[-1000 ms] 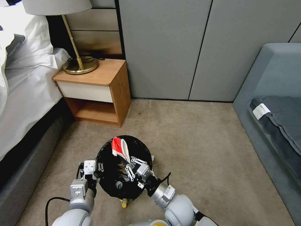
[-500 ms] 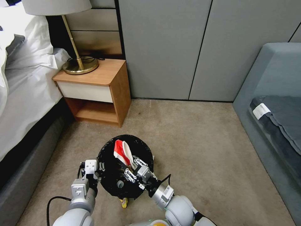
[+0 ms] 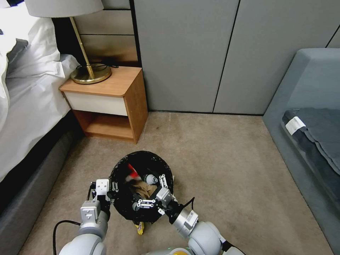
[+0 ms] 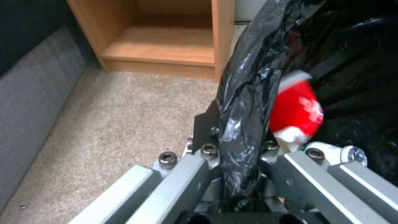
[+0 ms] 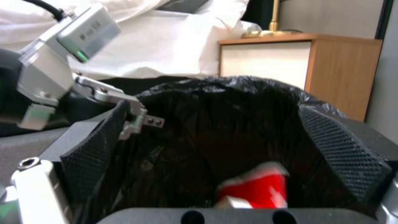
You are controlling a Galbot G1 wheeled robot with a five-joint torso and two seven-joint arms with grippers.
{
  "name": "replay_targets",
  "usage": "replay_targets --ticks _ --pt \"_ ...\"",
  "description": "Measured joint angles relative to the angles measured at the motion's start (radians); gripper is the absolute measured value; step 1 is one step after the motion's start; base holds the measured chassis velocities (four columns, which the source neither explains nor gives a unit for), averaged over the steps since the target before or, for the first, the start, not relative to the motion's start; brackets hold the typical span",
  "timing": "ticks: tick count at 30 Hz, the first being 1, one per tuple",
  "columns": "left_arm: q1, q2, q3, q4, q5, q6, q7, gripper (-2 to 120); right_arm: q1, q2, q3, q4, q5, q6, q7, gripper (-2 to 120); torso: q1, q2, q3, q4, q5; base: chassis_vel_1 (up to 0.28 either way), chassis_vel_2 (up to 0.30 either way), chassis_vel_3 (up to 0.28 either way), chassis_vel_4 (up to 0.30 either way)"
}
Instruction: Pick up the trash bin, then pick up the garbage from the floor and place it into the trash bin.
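Observation:
The trash bin [image 3: 122,209] hangs just above the carpet, its black bag [image 4: 248,77] folded over the rim. My left gripper [image 3: 111,189] is shut on the rim at the bin's left side, with bag pinched between its fingers [image 4: 182,174]. A red-and-white squashed cup [image 3: 131,171], part of the garbage, is loose inside the bin [image 5: 224,87], near tan crumpled paper [image 3: 143,189]. Directly over the bin's mouth my right gripper [image 3: 143,191] stands open and holds nothing, its pads [image 5: 344,146] spread wide above the cup [image 5: 257,189]. In the left wrist view the cup [image 4: 296,112] sits beside the pinched rim.
A yellow wrapper [image 3: 140,228] lies on the carpet just under the bin's near side. A wooden nightstand [image 3: 109,102] with a brass lamp [image 3: 90,72] stands at the back left beside the bed [image 3: 24,102]. A grey sofa [image 3: 308,117] lines the right.
My right gripper opened and let go of the red-and-white cup, which dropped into the bin. The left gripper and bin stayed put.

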Motion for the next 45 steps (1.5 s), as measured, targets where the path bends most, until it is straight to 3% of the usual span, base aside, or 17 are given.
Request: replay_targets --ticks 6,13,19,23,31,45 --pt "-0.004 0.000 0.000 0.004 0.000 0.001 0.000 1 -0.012 -0.007 0.008 0.031 -0.005 0.000 -0.001 100 0.000 0.000 0.000 -0.0001 0.0001 0.000 0.000 0.000 0.000" --pt "-0.005 0.004 -0.009 0.015 0.000 0.002 -0.001 1 -0.032 -0.026 0.088 0.178 -0.004 -0.013 0.017 100 0.000 0.000 0.000 0.0002 0.0004 0.000 0.000 0.000 0.000" --pt "-0.010 0.010 -0.033 0.029 -0.008 0.002 -0.001 1 -0.144 -0.027 0.328 0.413 -0.001 -0.019 0.083 100 0.000 0.000 0.000 -0.0002 0.0000 0.000 0.000 0.000 0.000" --pt "-0.014 0.013 -0.050 0.031 -0.022 0.001 -0.001 1 -0.238 -0.017 0.441 0.469 0.000 0.006 0.127 100 0.000 0.000 0.000 -0.0001 0.0000 0.000 0.000 0.000 0.000" --pt "-0.020 0.023 -0.063 0.032 -0.042 -0.021 0.003 1 -0.376 0.034 0.547 0.406 -0.024 0.110 0.168 100 0.000 0.000 0.000 -0.0001 0.0001 0.000 0.000 0.000 0.000" --pt "-0.011 0.021 -0.059 0.012 -0.057 -0.023 -0.006 1 -0.376 0.055 0.543 0.339 -0.042 0.139 0.174 100 0.000 0.000 0.000 0.0000 -0.0001 0.000 0.000 0.000 0.000"
